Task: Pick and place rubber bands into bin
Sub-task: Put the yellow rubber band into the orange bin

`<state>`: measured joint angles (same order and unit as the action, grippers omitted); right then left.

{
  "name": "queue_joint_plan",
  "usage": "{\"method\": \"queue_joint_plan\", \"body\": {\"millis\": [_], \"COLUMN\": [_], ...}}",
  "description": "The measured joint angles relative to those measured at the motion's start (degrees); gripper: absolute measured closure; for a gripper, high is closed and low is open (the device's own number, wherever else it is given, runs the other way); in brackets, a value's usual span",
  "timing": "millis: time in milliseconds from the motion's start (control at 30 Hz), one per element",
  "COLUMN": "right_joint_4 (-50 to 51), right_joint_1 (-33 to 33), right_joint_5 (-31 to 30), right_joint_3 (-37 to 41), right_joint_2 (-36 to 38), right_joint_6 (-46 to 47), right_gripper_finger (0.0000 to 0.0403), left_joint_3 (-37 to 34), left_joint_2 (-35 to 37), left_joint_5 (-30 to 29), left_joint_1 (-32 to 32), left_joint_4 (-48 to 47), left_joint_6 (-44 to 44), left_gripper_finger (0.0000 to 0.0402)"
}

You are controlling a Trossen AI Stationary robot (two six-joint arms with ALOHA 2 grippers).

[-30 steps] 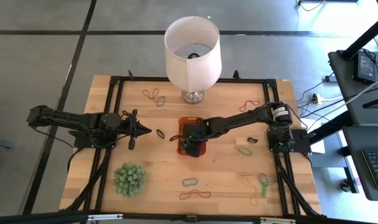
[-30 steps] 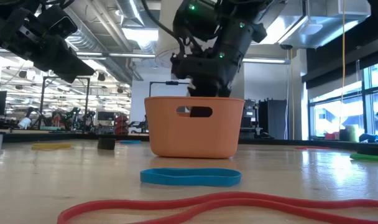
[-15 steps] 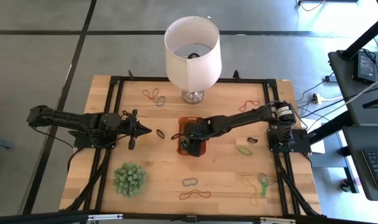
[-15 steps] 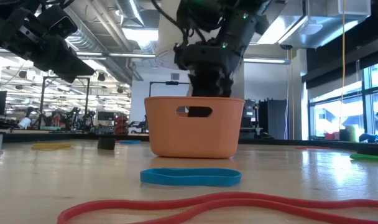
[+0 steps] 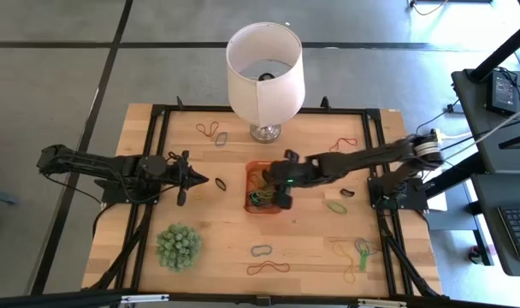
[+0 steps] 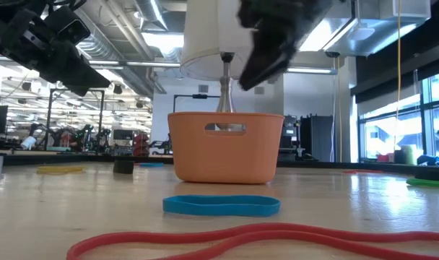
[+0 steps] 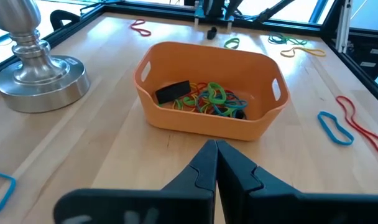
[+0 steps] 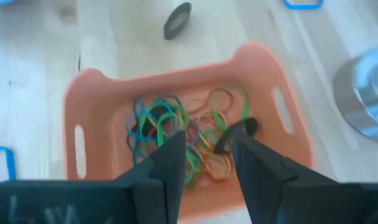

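Many rubber bands point(image 7: 207, 99) lie in the bin point(image 5: 253, 171) at the frame's centre. Right gripper point(image 8: 204, 152) hovers above it, fingers spread, holding nothing. Lift clear, then aim at a loose band. Left gripper point(image 7: 215, 163), centre-left, is pressed together.

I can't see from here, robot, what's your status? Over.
Right gripper open and empty above the bin. Left gripper shut, waiting beside it. Bands piled in the bin, more on the table. Nothing in the way.

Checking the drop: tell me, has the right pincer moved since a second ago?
Yes. The right pincer rose out of the bin, now open above it, shifted toward its right edge.
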<state>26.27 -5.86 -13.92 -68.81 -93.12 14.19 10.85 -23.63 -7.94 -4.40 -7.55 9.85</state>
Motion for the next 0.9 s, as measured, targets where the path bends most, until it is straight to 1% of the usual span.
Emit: {"method": "queue_joint_plan", "body": {"millis": [100, 200, 333, 467, 567, 667, 733, 900], "right_joint_4": [-7.29, -14.42, -24.62, -35.44, -42.05, -46.99, -48.59, -49.34], "right_joint_1": [-0.04, -0.13, -1.3, -3.06, -4.31, -4.9, -4.85, -4.84], "right_joint_5": [-0.13, -0.18, -1.65, -2.6, -2.58, -2.58, -2.57, -2.57], "right_joint_3": [10.47, 21.9, 36.22, 48.67, 56.51, 62.37, 64.64, 65.38], "right_joint_2": [8.32, 16.79, 26.76, 32.9, 35.01, 35.77, 35.99, 36.04], "right_joint_6": [2.41, 6.91, 11.32, 14.3, 15.65, 17.07, 17.1, 16.84], "right_gripper_finger": [0.0267, 0.0267, 0.0267, 0.0267, 0.0267, 0.0267, 0.0267, 0.0267], "left_joint_3": [0.02, 0.85, 4.94, 10.23, 14.6, 18.89, 21.07, 23.64], "left_joint_2": [-0.61, -2.23, -6.46, -12.66, -17.95, -23.04, -26.0, -32.05], "left_joint_5": [-0.42, -1.99, -2.84, -3.59, -4.8, -5.04, -4.18, -2.12], "left_joint_1": [0.0, 0.0, 0.0, 0.0, 0.0, 0.0, 0.0, 0.04], "left_joint_4": [0.0, -0.8, -4.94, -9.75, -13.81, -19.49, -22.81, -27.26], "left_joint_6": [0.02, 1.08, 1.97, 2.95, 2.95, 3.08, 3.18, 5.02], "left_gripper_finger": [0.04, 0.0399, 0.04, 0.04, 0.0399, 0.0399, 0.0398, 0.0381]}}
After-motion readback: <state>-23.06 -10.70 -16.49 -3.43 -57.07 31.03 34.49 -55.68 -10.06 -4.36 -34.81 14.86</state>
